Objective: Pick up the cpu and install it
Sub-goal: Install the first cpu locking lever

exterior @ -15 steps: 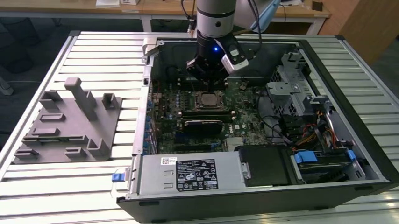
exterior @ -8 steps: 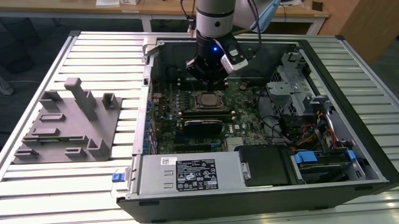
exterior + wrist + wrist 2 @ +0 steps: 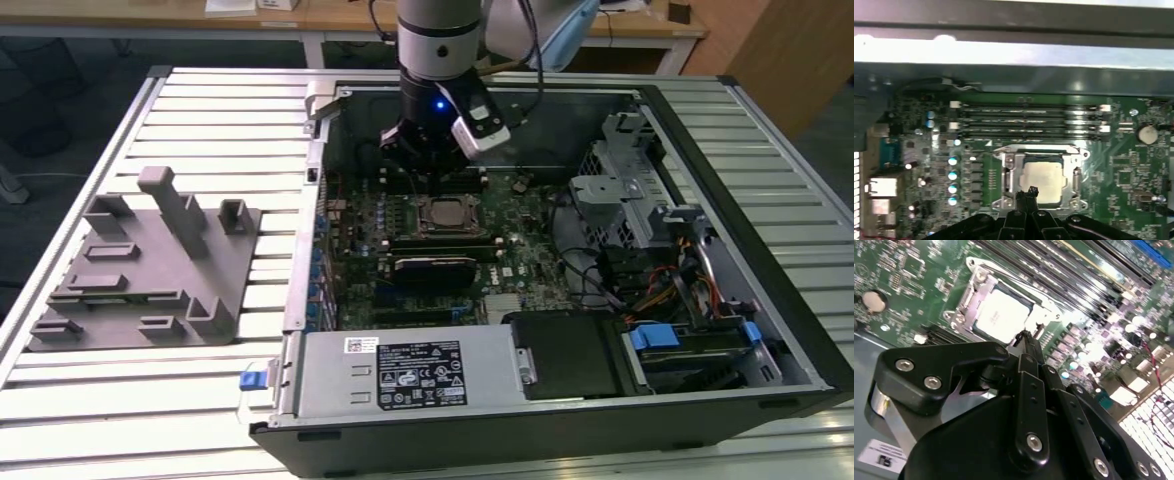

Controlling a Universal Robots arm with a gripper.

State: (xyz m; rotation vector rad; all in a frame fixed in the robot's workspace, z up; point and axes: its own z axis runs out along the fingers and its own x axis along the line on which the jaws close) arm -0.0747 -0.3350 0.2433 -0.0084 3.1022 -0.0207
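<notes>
The cpu (image 3: pixel 445 215) is a pale silver square lying flat in the metal socket frame on the green motherboard (image 3: pixel 527 260), inside the open computer case. Both wrist views show it too, its metal top (image 3: pixel 1046 177) (image 3: pixel 1001 315) bare and framed by the socket's bracket. My gripper (image 3: pixel 427 160) hangs over the board just behind the socket. In both wrist views its black fingertips (image 3: pixel 1031 192) (image 3: pixel 1024 335) meet with no gap and nothing between them, at the cpu's near edge and above it.
A grey plastic block with upright posts (image 3: pixel 147 260) stands on the slatted table at the exterior view's left. Memory slots (image 3: pixel 1029 120) run beside the socket. A black ribbed module (image 3: pixel 434 268), the power supply (image 3: pixel 400 375) and a drive cage (image 3: pixel 627 190) crowd the case.
</notes>
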